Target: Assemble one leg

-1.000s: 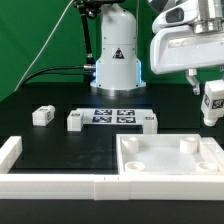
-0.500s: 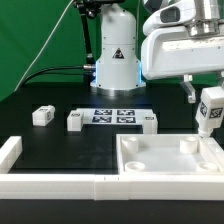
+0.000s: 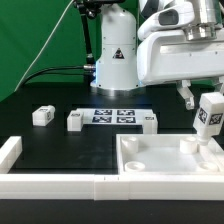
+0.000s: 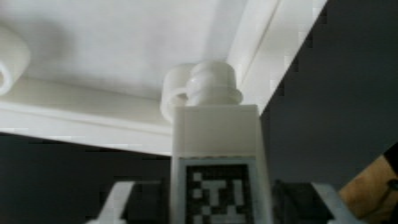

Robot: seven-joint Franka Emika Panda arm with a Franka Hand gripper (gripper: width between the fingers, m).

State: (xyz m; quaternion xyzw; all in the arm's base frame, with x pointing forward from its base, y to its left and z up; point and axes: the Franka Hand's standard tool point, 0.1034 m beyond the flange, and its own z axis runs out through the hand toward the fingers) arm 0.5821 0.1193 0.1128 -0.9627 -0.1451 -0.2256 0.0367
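My gripper (image 3: 203, 103) is shut on a leg (image 3: 208, 115), a small white block with a black-and-white tag, held upright above the back right corner of the large white tray-like piece (image 3: 165, 172). In the wrist view the leg (image 4: 217, 160) stands between my fingers (image 4: 121, 200), its tip close over a round corner socket (image 4: 201, 85) of the tray. Three more legs lie on the black table: one at the exterior view's left (image 3: 42, 116), one beside the marker board (image 3: 75, 121), one at its right end (image 3: 148, 121).
The marker board (image 3: 112, 115) lies flat in the middle of the table in front of the robot base (image 3: 116, 60). A low white wall (image 3: 50, 184) runs along the front edge, with a side arm running back at the exterior view's left.
My gripper has moved toward the exterior view's left with the leg, bringing it nearer the tray's back right corner socket.
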